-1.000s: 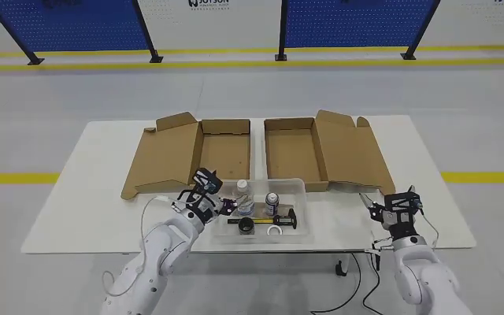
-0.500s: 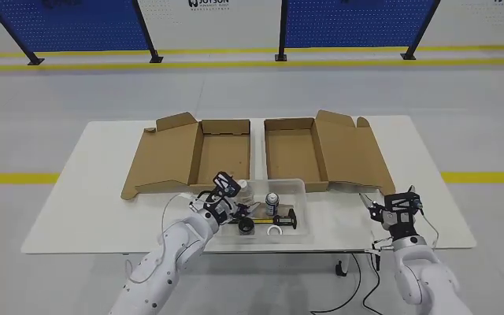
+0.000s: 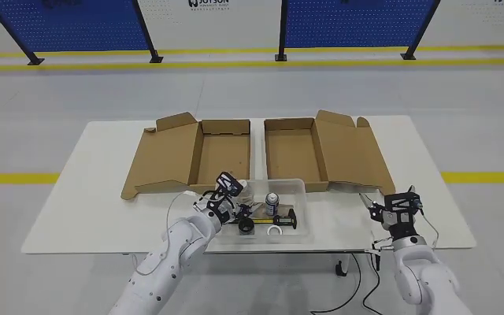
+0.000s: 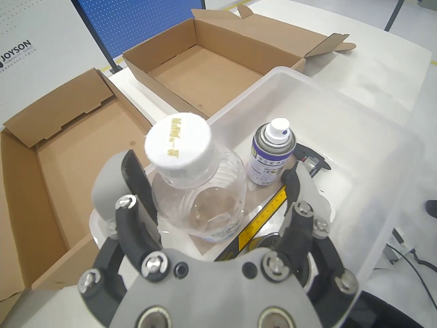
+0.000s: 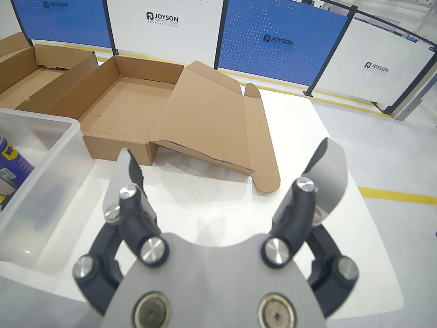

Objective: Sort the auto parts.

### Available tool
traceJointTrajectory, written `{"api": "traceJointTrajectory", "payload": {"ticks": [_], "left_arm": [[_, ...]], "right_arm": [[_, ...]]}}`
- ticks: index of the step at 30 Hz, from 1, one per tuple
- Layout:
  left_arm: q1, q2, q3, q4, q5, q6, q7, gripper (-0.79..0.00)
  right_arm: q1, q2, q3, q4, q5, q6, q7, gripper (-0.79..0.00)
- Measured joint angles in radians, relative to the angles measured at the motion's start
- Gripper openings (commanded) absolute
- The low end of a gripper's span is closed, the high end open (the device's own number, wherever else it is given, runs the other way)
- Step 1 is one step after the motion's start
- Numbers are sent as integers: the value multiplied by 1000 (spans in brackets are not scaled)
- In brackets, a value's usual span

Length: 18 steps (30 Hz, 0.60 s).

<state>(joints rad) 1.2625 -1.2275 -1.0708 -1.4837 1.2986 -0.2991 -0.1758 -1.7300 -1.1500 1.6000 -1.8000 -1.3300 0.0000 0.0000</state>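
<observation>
Clear bottle [image 4: 201, 192], white cap: upright in far left corner of clear bin [image 4: 344, 104], spray can [image 4: 269, 153] just beside.
Bin: near edge of counter [image 3: 94, 213].
Left claw [image 4: 214, 167]: spread either side of bottle, one finger possibly touching, not clamped.
Right claw [image 5: 226, 153]: spread, empty, above counter's near right corner.
Left box [image 3: 224, 150], right box [image 3: 293, 153]: open, behind bin.

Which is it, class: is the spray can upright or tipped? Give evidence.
Upright. The spray can stands on its base in the bin, white nozzle pointing up, beside the bottle.
</observation>
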Motion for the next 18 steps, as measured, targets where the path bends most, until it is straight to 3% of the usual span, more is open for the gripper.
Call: {"api": "traceJointTrajectory", "payload": {"ticks": [2, 4, 6, 10, 13, 16, 18], "left_arm": [[-5, -1, 7, 13, 11, 0, 2, -145], [-11, -3, 15, 26, 32, 1, 10, -145], [-14, -4, 19, 38, 39, 7, 21, -240], [-17, -7, 23, 51, 30, 10, 23, -265], [-18, -9, 25, 58, 31, 11, 23, -403], [-18, -9, 24, 62, 30, 14, 23, -462], [-18, -10, 22, 63, 27, 15, 24, -566]], "right_arm": [[0, 0, 0, 0, 0, 0, 0, 0], [0, 0, 0, 0, 0, 0, 0, 0], [0, 0, 0, 0, 0, 0, 0, 0], [0, 0, 0, 0, 0, 0, 0, 0], [0, 0, 0, 0, 0, 0, 0, 0], [0, 0, 0, 0, 0, 0, 0, 0], [0, 0, 0, 0, 0, 0, 0, 0]]}}
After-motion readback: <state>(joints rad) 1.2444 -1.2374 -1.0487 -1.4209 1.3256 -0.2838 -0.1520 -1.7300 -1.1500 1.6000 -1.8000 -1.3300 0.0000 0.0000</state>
